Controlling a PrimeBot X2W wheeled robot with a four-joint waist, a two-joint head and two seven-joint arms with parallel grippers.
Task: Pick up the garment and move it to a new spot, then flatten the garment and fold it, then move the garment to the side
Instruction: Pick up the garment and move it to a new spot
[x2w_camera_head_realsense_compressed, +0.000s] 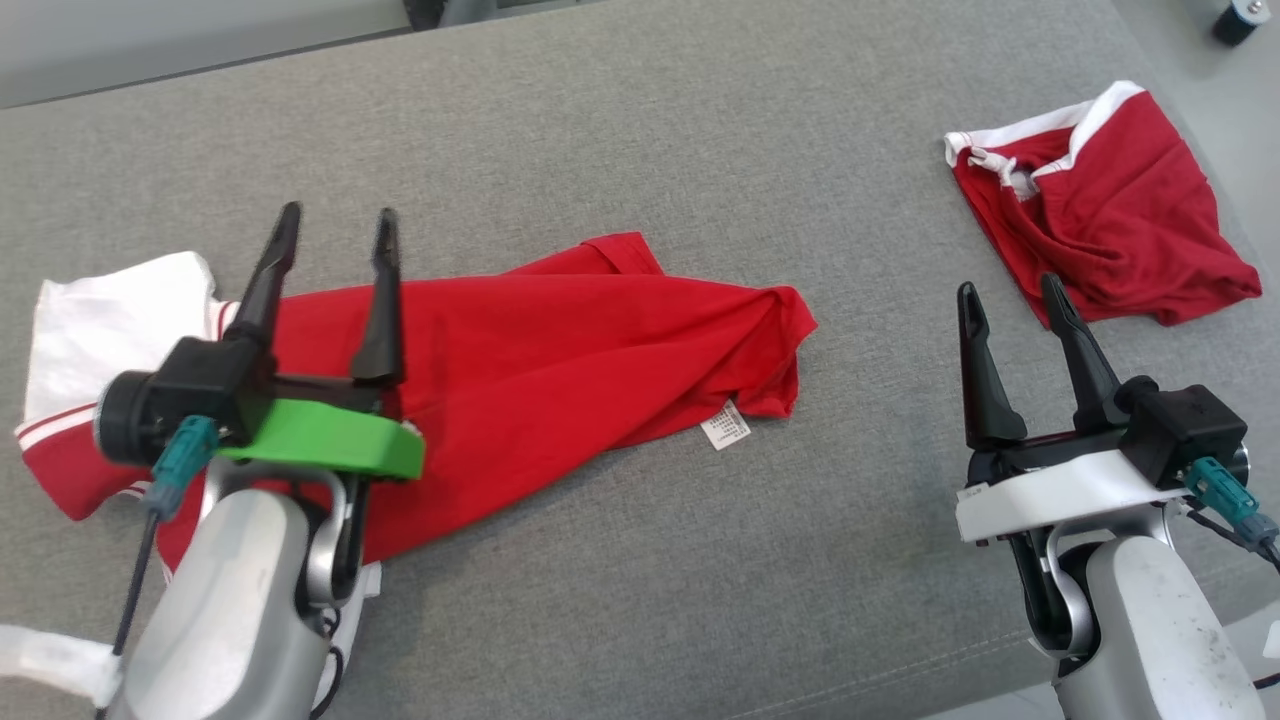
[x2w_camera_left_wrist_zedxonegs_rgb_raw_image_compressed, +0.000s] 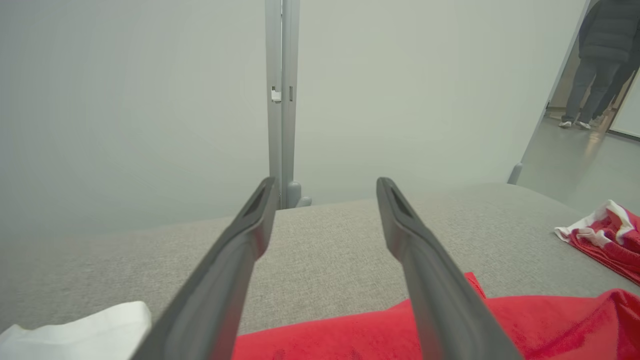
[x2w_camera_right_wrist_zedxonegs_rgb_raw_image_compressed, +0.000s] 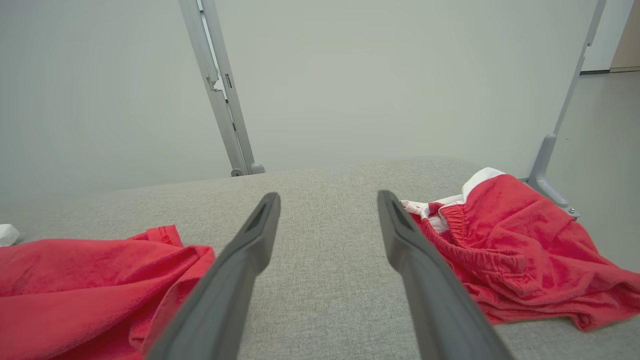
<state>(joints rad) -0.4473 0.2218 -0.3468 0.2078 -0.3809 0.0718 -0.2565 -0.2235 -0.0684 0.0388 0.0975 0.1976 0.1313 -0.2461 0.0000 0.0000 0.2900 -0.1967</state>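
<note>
A red and white shirt (x2w_camera_head_realsense_compressed: 560, 360) lies crumpled across the grey table (x2w_camera_head_realsense_compressed: 640, 130), its white sleeve part at the far left and a small white label near its lower right edge. The same shirt (x2w_camera_left_wrist_zedxonegs_rgb_raw_image_compressed: 525, 325) fills the bottom of the left wrist view and sits at the lower left of the right wrist view as the shirt (x2w_camera_right_wrist_zedxonegs_rgb_raw_image_compressed: 85, 290). My left gripper (x2w_camera_head_realsense_compressed: 335, 230) hovers open over the shirt's left half, nothing between its fingers. My right gripper (x2w_camera_head_realsense_compressed: 1010, 290) stands open over bare table to the right of the shirt.
Red shorts with a white waistband (x2w_camera_head_realsense_compressed: 1110, 210) lie bunched at the table's far right, just beyond my right gripper, also seen as the shorts (x2w_camera_right_wrist_zedxonegs_rgb_raw_image_compressed: 505, 240). A grey partition post (x2w_camera_left_wrist_zedxonegs_rgb_raw_image_compressed: 280, 100) rises behind the table. A person's legs (x2w_camera_left_wrist_zedxonegs_rgb_raw_image_compressed: 595, 85) stand in a doorway at right.
</note>
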